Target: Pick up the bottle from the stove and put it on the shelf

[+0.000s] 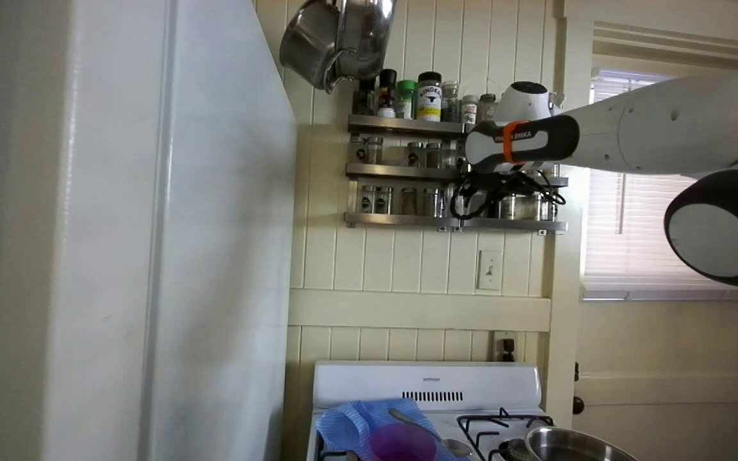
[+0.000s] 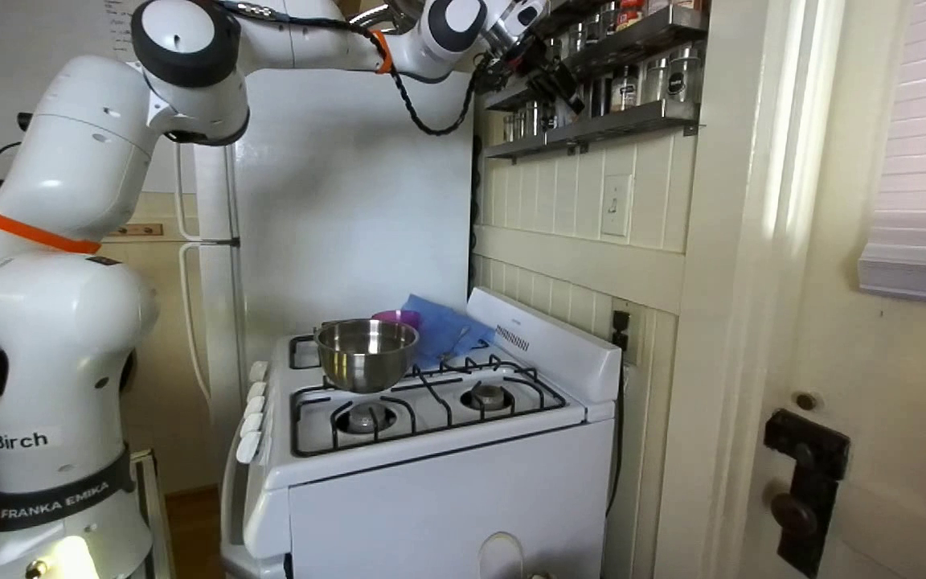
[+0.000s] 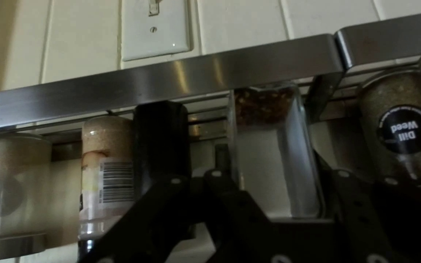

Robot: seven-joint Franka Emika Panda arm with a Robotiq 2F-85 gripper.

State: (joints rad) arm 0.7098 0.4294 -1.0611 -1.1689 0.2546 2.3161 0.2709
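Observation:
In the wrist view, which stands upside down, a clear, square-sided bottle (image 3: 265, 164) with a layer of red flakes at its base is between the fingers of my gripper (image 3: 272, 157). The fingers lie against both sides of it, and the bottle's top end is hidden by the dark gripper. Its base is at the inner edge of the shelf's bottom rail (image 3: 196, 78). In the exterior views the shelf (image 1: 401, 220) (image 2: 624, 123) is a steel wall rack lined with jars. My gripper (image 2: 561, 90) is at its lowest tier. The white stove (image 1: 362, 384) (image 2: 447, 482) is below.
A black jar (image 3: 161, 142) and a barcoded jar (image 3: 106, 175) stand on one side of the bottle, with a Dill Weed jar (image 3: 400, 128) on the other. Pots (image 1: 318, 45) hang beside the rack. A steel bowl (image 2: 366, 354), pink bowl (image 2: 399, 317) and blue cloth (image 2: 435, 318) are on the stove. The fridge (image 2: 350, 201) stands beside it.

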